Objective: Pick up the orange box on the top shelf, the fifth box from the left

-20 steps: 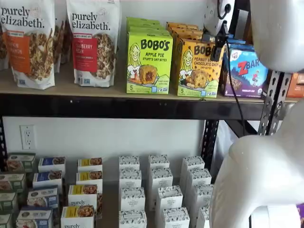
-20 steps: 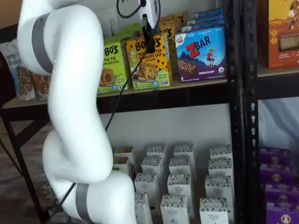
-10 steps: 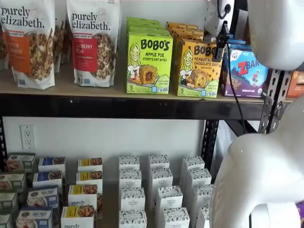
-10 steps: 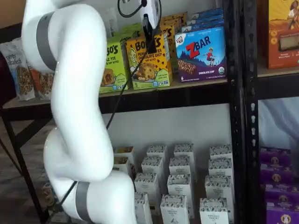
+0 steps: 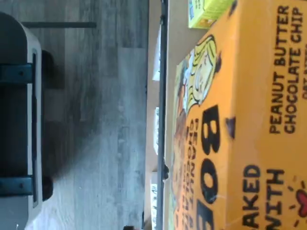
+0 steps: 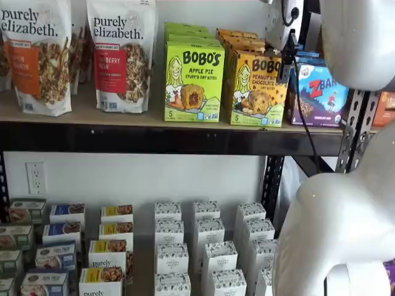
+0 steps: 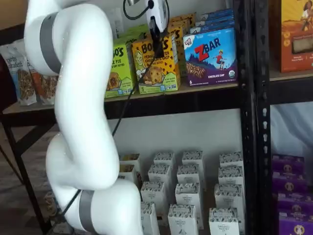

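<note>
The Bobo's Peanut Butter Chocolate Chip box stood upright at the front edge of the top shelf surface, between the lime-green Bobo's Apple Pie box and the blue ZBar box. The claw hung before the orange box's upper right corner, black fingers pointing down. The box lay just behind and slightly left of it. I could not tell whether the fingers stood apart or together.
</note>
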Available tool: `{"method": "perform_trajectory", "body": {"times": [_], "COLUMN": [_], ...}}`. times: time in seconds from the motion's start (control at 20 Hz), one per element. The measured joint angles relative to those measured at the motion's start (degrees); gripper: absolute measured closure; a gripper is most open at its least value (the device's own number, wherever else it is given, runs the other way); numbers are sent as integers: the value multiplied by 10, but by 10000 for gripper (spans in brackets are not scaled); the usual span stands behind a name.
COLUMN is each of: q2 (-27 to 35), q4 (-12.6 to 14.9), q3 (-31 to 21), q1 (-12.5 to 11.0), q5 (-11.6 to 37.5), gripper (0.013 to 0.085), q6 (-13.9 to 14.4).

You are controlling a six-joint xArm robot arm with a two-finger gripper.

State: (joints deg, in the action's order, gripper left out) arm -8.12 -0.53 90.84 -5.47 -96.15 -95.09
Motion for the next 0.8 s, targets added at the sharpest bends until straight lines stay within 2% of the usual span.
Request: {"method": "perform_trajectory", "body": {"times": [0.05, 0.15, 0.2, 0.25, 0.3, 0.45, 0.5, 0.55, 0.6, 0.65, 0.7, 0.75, 0.8], "q2": [0, -1, -1, -1, -2, -3, -3, -3, -3, -3, -3, -3, -3], "q4": [0, -1, -3, -4, -5, -8, -9, -10, -11, -13, -16, -18, -21], "q3": [-1, -3, -4, -5, -5, -7, -7, -7, -7, -7, -7, -6, -6], "q1": [0, -1, -1, -2, -3, -6, -6, -7, -8, -9, -10, -12, -13], "q5": [0, 0, 0, 1, 1, 2, 2, 2, 2, 2, 3, 3, 2], "gripper": [130, 210, 210, 250, 250, 330, 330, 370, 370, 410, 410, 450, 450], "q6": [0, 0, -1, -2, -2, -4, -5, -6, -6, -7, -8, -9, -9]}}
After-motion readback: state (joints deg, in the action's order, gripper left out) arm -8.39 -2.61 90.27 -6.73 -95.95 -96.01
